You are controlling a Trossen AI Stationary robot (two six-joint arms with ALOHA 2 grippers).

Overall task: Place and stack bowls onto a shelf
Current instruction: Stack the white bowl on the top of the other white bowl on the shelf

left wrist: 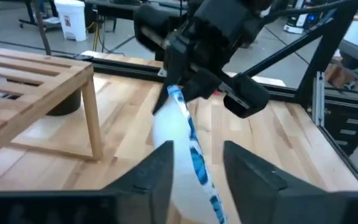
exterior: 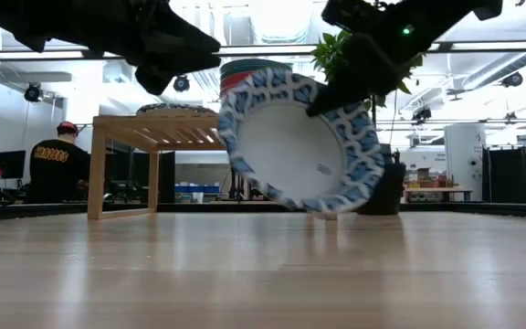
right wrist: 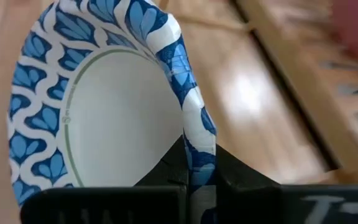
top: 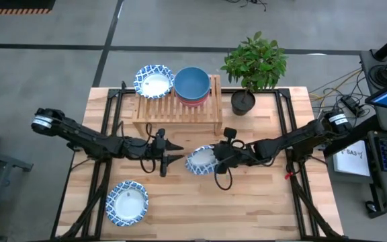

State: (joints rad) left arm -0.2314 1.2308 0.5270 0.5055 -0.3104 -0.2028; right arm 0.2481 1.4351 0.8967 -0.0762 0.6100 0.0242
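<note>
Two claws mid-bench: right claw (top: 215, 160) clamped on patterned bowl's (top: 199, 160) rim, pinch seen closest by right wrist; left claw (top: 177, 152) spread, just beside. One patterned bowl (top: 127, 203) near front edge; farther, shelf (top: 178, 109) bearing one patterned bowl (top: 154, 81), blue-topped stack (top: 192, 85).

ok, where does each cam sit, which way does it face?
High: overhead, straight down; both arms, shelf.
Low: table height, level toward the room; both arms come in from above, held patterned bowl mid-frame.
Left wrist: on left arm, faces the right arm; own fingers just short of the bowl rim.
Right wrist: on right arm; right pincer shut on the bowl rim.
All four share that bowl.
</note>
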